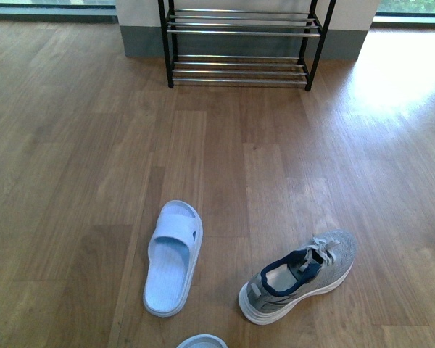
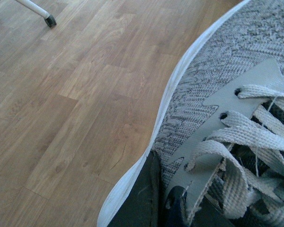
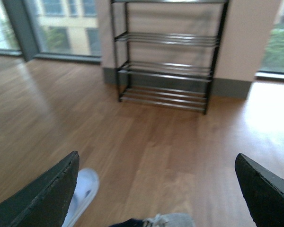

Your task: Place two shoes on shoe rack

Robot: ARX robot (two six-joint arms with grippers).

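One grey knit sneaker (image 1: 301,275) with a white sole and navy lining lies on the wood floor at the front right, toe pointing away to the right. Its laces also show in the right wrist view (image 3: 165,221), low between the wide-apart fingers of my open right gripper (image 3: 156,194), which is still back from it. My left gripper (image 2: 158,203) is shut on the other grey sneaker (image 2: 236,90) at its side by the laces, above the floor. The black-framed shoe rack (image 1: 239,43) with chrome bars stands at the far wall, and shows in the right wrist view (image 3: 168,61). Neither arm shows in the front view.
A pale blue slipper (image 1: 172,257) lies left of the floor sneaker, also in the right wrist view (image 3: 83,189). Part of another pale blue thing (image 1: 201,341) shows at the front edge. A white furniture leg with a dark foot (image 2: 49,20) stands on the floor.
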